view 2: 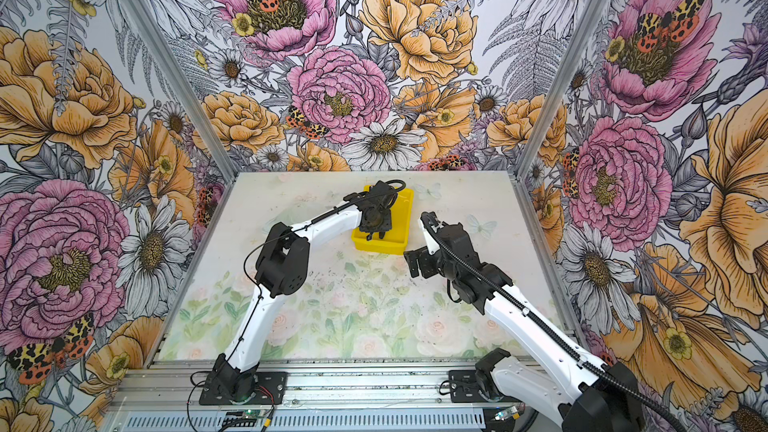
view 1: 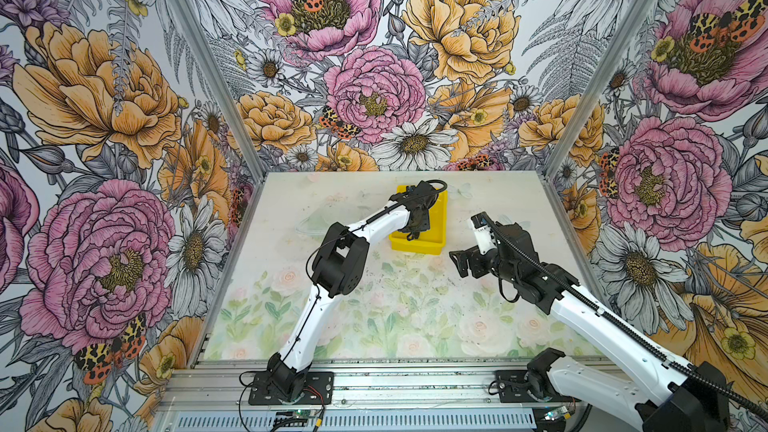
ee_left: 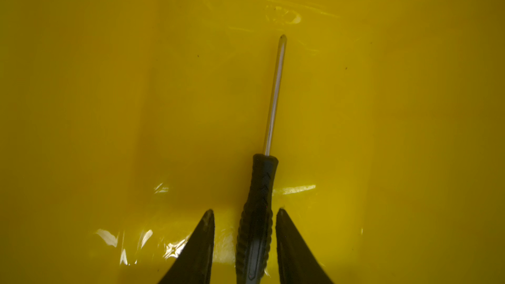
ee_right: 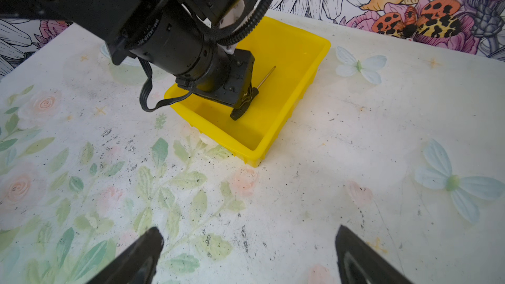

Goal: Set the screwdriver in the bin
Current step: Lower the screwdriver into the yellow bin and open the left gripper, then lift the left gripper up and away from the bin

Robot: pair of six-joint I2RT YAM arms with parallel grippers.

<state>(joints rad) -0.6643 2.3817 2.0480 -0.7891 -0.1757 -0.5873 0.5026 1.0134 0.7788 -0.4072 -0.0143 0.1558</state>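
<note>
Left gripper is down inside the bin, with its fingers parted. The screwdriver lies between them. We see yellow on each side of the black handle, so neither finger presses it. The shaft points away from the gripper over the bin floor.

In the right wrist view the screwdriver is within the walls of the bin. Its handle end is toward the near wall and its shaft tip toward the far end. We cannot tell whether it lies flat on the floor.

In both top views the left gripper hides most of the tool.

Right gripper hangs over the table, near the bin's front right corner in a top view. Its fingers are wide apart with nothing between them.
</note>
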